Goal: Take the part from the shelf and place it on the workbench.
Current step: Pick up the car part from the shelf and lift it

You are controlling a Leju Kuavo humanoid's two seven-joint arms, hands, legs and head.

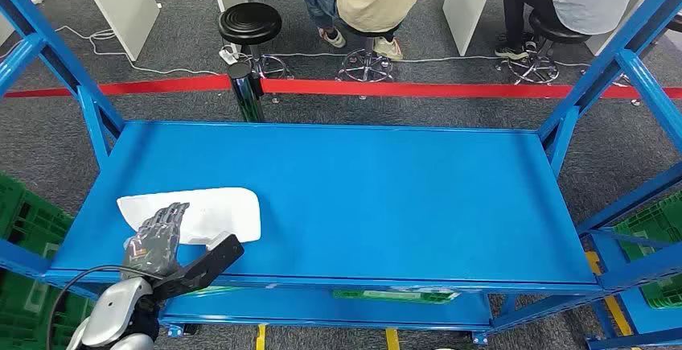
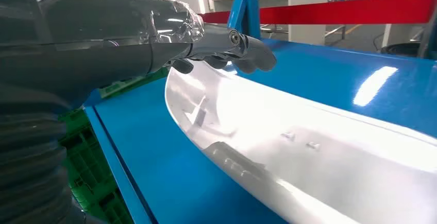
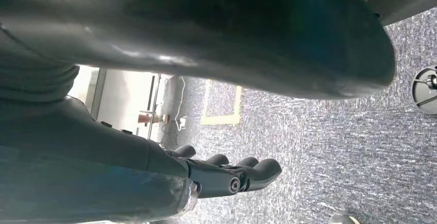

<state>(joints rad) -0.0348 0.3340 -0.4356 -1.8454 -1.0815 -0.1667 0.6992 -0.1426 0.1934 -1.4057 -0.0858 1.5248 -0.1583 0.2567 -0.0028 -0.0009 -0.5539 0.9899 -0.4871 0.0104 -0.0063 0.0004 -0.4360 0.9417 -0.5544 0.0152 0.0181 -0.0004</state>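
White glossy curved part (image 1: 205, 212) lies near my blue shelf's (image 1: 386, 197) front left edge, wide bare surface to its right. My left hand (image 1: 157, 237) hovers just above it, fingers (image 2: 247, 54) extended, gripping nothing; my right hand (image 3: 227, 175) hangs loosely open.

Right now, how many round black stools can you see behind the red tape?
3. One empty stool stands at left, one is under the person in the tan shirt, one under the person at right. More could be outside the picture.
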